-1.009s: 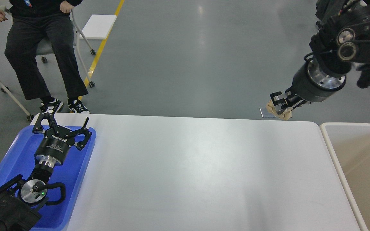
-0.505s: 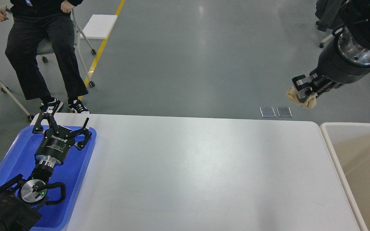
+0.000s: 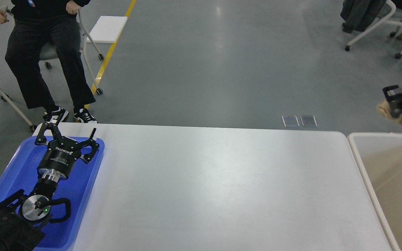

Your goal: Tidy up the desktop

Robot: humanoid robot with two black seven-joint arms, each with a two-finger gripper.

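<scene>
The white desktop [image 3: 215, 188] fills the middle of the head view. My right gripper [image 3: 394, 106] is at the right edge, above the far rim of the beige bin [image 3: 361, 164], and is shut on a crumpled tan paper wad [image 3: 386, 112]. My left gripper [image 3: 69, 134] is open and empty, with its fingers spread over the far end of the blue tray [image 3: 19, 164] at the desktop's left.
A seated person [image 3: 44, 52] and chairs are beyond the table's far left corner. Another chair [image 3: 379, 21] with a jacket is at the far right. Two small metal floor plates [image 3: 298, 121] lie just past the table's far edge.
My right arm has swung to the right and slightly up with the paper wad, from beyond the table's far edge to above the bin. The left arm has not moved.
</scene>
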